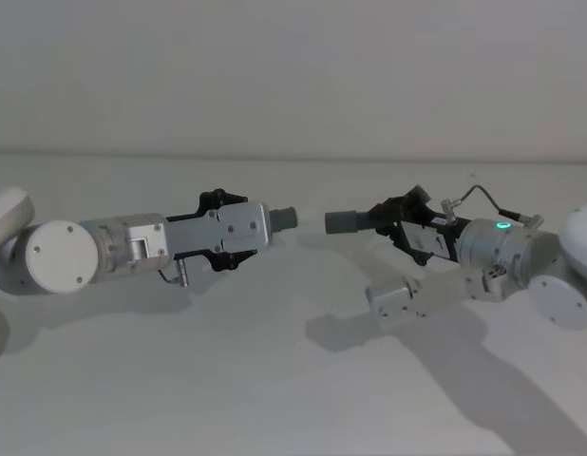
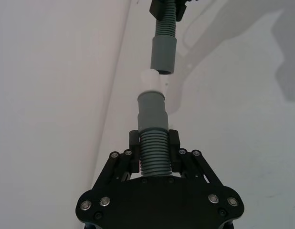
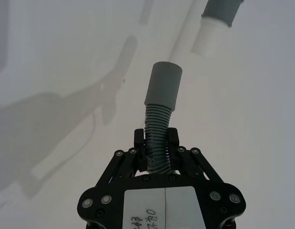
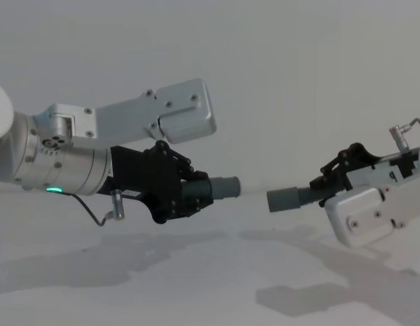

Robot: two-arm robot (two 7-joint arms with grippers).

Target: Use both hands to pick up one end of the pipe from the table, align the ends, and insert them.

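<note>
Both hose pieces are lifted off the table [image 1: 274,399]. The left gripper [image 4: 186,190] clamps one ribbed hose piece [image 2: 154,155]; on the right, the right gripper [image 4: 332,182] clamps the other [image 3: 156,136]. Their cuffs [image 1: 285,218] [image 1: 342,221] face each other, near but apart. Final alignment and insertion remain.

L gripper [image 2: 154,143] clamps the ribbed hose [image 2: 154,157] betw. its black fingers [image 2: 134,139]; grey cuff [image 2: 152,110] w/ white tip sticks out ahead. Just beyond, not touching, the other cuff [image 2: 163,54] faces it, slightly off-line, held by the R gripper [image 2: 167,6] over the white table [image 2: 243,109].
</note>
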